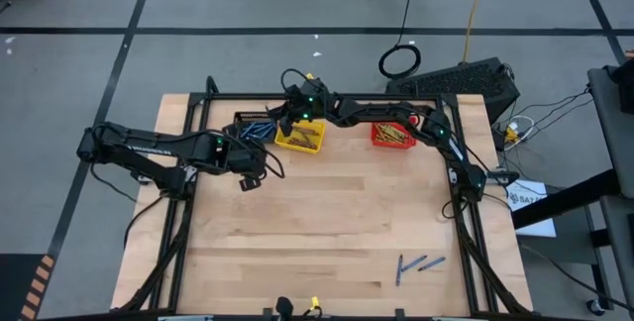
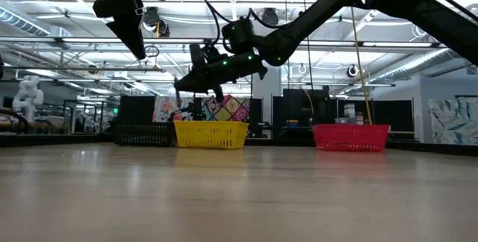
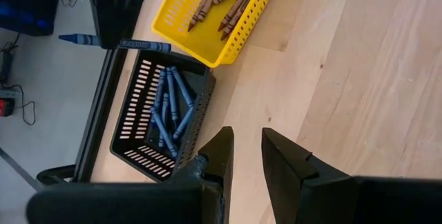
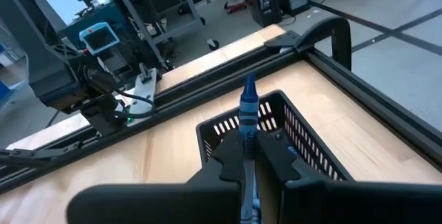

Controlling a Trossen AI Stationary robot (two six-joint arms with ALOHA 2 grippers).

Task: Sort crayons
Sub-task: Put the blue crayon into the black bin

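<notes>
- Right gripper: my fingers pinch a blue crayon, its long axis running crosswise to them.
- Black basket lies directly below and ahead; drop looks close.
- Left gripper, fingers slightly apart, empty, waits beside that basket.
- Three blue crayons remain loose, close together at the near right.

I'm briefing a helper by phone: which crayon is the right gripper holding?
Along the table's far edge stand three baskets; the right gripper hovers above the black basket. The blue crayon is pinched upright between its fingers, unlike those lying in baskets.
</notes>
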